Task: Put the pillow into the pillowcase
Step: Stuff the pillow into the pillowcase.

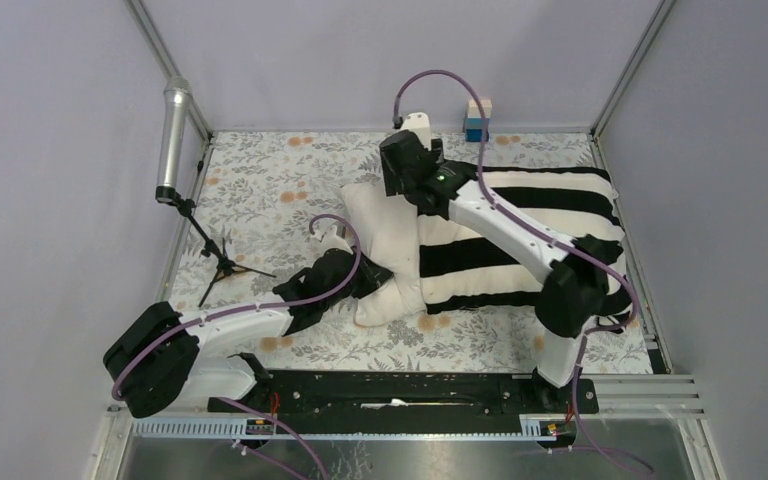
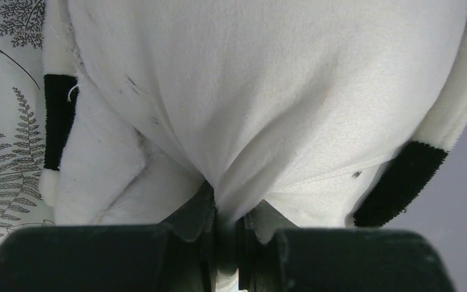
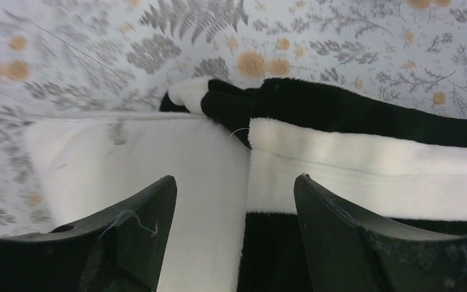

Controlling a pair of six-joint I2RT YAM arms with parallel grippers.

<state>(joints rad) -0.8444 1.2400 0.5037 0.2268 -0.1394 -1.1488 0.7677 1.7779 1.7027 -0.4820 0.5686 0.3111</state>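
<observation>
- The pillow (image 1: 380,225) lies partly inside the pillowcase (image 1: 465,275). Its bare cream end sticks out of the pillowcase's mouth, so I judge the stuffing about half done.
- My left tool (image 2: 226,228) is clamped on a thin pinch of pillow fabric just outside the pillowcase's mouth. With so small a fold, a hard push could pull it free. The soft filling could also buckle instead of sliding in.
- My right tool (image 3: 235,182) hangs with its fingers apart over the far corner of the pillowcase's mouth, gripping nothing. The striped hem and the pillow lie side by side beneath it.
- If I close there carelessly, I may catch the hem and the pillow together. That would pin the two and block any further feeding.
- Nothing holds the pillowcase now. A shove from my left arm could drag the whole pillowcase across the tabletop (image 1: 260,190) rather than drive the pillow deeper.
- The limp hem could also fold inward at the pillowcase's mouth and snag the pillow's corner.
</observation>
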